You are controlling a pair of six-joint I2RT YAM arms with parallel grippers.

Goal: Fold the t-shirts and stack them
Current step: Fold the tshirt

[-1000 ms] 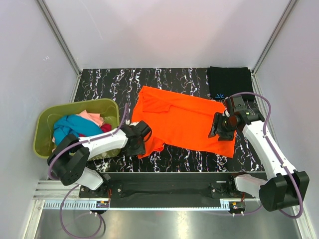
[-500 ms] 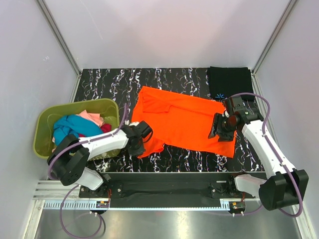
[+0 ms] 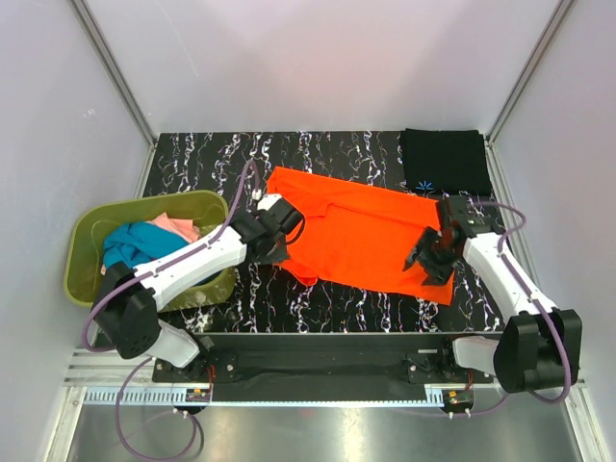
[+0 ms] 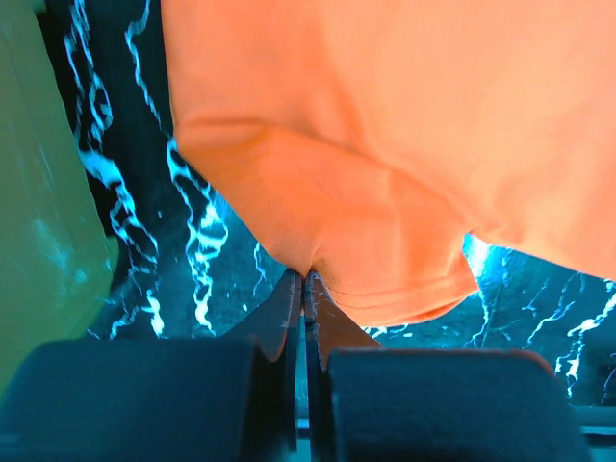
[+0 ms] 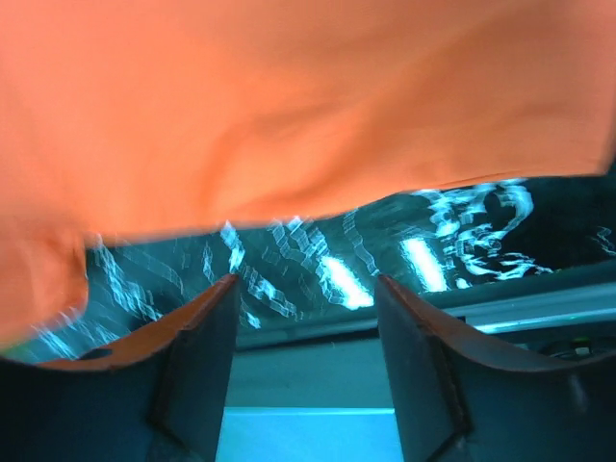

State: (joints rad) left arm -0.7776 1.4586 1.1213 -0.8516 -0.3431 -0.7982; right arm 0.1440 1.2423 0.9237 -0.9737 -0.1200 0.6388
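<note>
Black white-veined tabletop (image 3: 337, 154), plain pale walls (image 3: 318, 58), aluminium corner posts (image 3: 115, 72)

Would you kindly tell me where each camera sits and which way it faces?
Top external: above, behind the bases, looking down on the table, orange t-shirt, basket, left arm, right arm.
Left wrist: on the left arm, facing the shut left end effector pinching the t-shirt's edge.
Right wrist: on the right arm, facing the t-shirt's hem past the open right end effector.
Shared: all show the orange t-shirt.
</note>
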